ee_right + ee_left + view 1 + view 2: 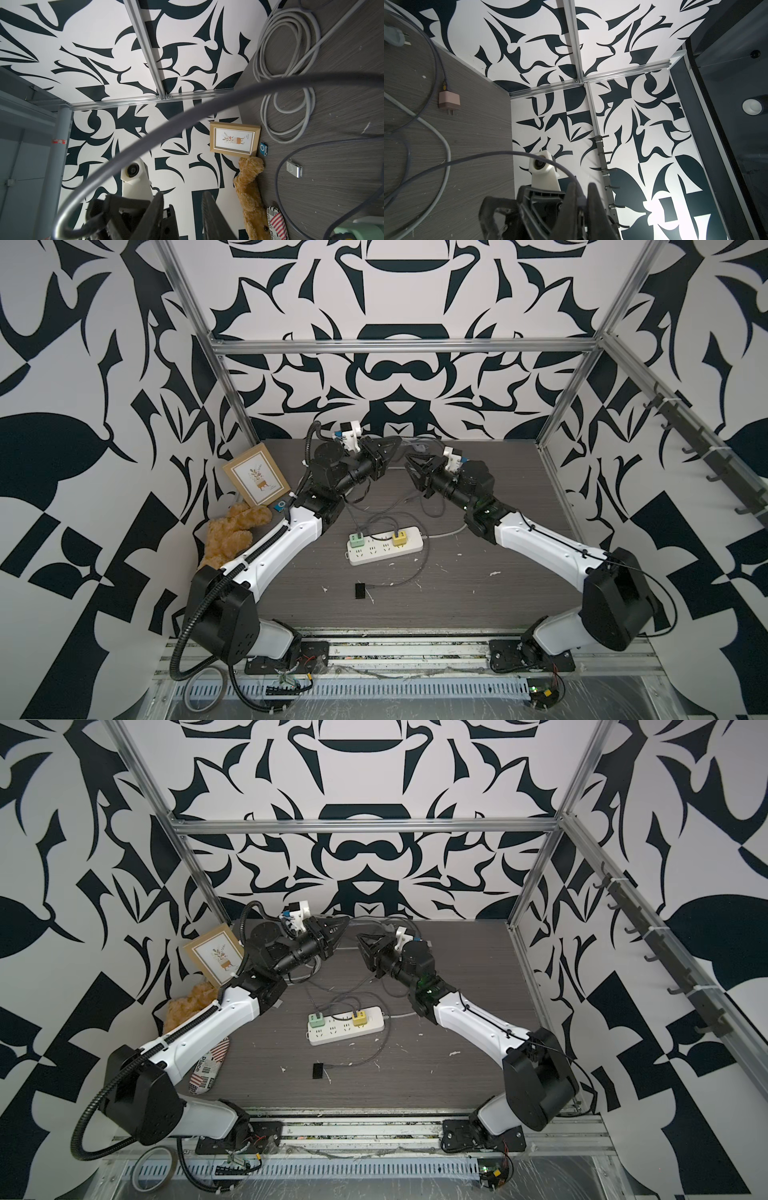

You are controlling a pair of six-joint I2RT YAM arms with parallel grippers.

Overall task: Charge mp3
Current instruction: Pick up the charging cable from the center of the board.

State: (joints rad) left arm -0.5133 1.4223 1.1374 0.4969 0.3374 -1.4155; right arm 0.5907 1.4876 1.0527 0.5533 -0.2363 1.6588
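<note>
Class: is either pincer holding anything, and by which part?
The left pincer is shut on a grey cable, pinched along its cord; no plug shows at the grip. The right pincer stands open, holding nothing.

left arm point(286, 535) and right arm point(536, 537) stretched forward, forearms angled inward, tools facing each other with a gap between, left tool point(581, 187) pinched closed, right tool point(182, 199) fingers parted
</note>
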